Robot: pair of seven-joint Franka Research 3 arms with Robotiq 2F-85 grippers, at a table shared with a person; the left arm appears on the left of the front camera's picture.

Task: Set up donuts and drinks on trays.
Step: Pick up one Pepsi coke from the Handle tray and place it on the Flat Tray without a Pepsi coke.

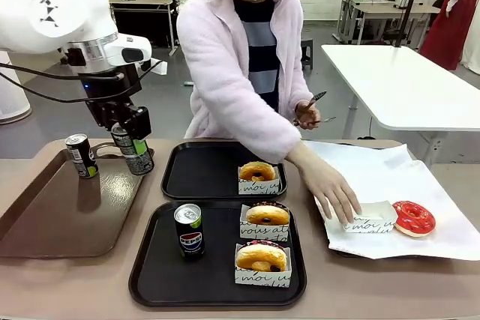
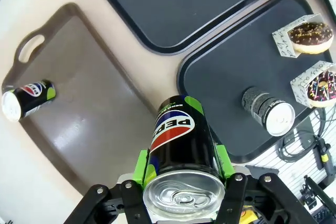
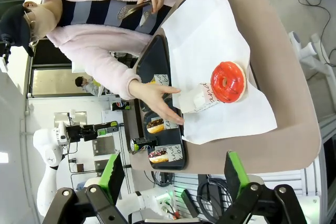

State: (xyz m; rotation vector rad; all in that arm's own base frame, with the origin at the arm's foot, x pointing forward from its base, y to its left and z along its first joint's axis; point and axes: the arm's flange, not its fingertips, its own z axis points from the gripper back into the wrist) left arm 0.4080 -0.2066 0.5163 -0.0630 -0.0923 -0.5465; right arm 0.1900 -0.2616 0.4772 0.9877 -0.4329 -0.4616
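the left pincer (image 1: 129, 139) holds a dark soda can (image 2: 181, 140) tight between its green pads, lifted above the brown tray (image 1: 45, 222), where a second can (image 1: 81, 155) stands. the near black tray (image 1: 157, 260) looks complete. the far black tray (image 1: 195, 177) has one donut (image 1: 257, 171) and no drink, so i think the held can must go there next, put down upright on the free side. the right pincer (image 3: 173, 166) stands wide, with nothing in it.
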